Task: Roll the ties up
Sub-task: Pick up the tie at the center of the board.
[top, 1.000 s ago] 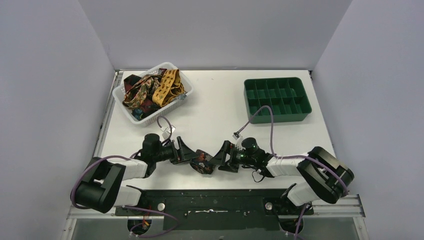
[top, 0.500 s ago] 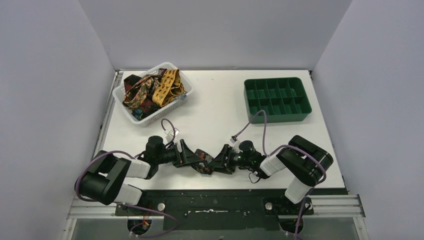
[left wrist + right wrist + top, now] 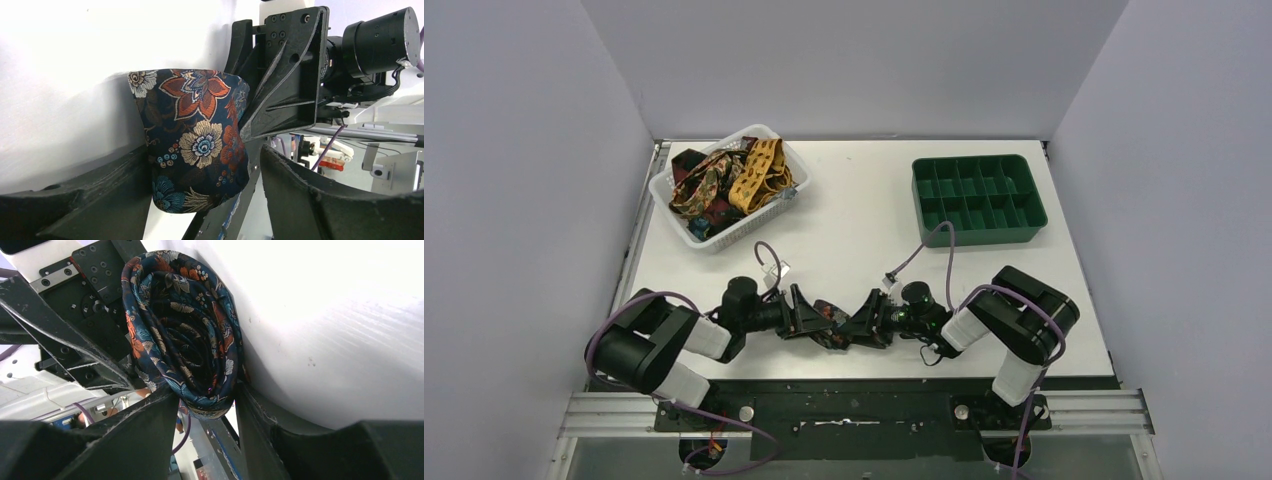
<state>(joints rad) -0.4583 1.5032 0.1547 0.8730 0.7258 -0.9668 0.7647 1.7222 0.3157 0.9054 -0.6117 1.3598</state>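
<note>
A dark tie with a multicoloured floral print, wound into a roll (image 3: 829, 318), stands on the table near the front edge between my two grippers. In the right wrist view the spiral end of the roll (image 3: 185, 330) faces the camera, and my right gripper (image 3: 206, 390) is shut on it, a finger pressed on each side. In the left wrist view the roll's outer face (image 3: 197, 140) rests against one finger of my left gripper (image 3: 202, 160), which is open, with a gap to the other finger. Seen from above, the left gripper (image 3: 809, 315) and right gripper (image 3: 854, 322) face each other.
A white basket (image 3: 664, 185) at the back left holds several loose ties (image 3: 724, 185), mustard-yellow, dark red and patterned. A green tray with compartments (image 3: 979, 238) sits at the back right. Purple cables loop above both wrists.
My right gripper has closed on the rolled tie and its arm has drawn in. The left gripper has edged to the right toward the roll, its jaws slightly narrower.
</note>
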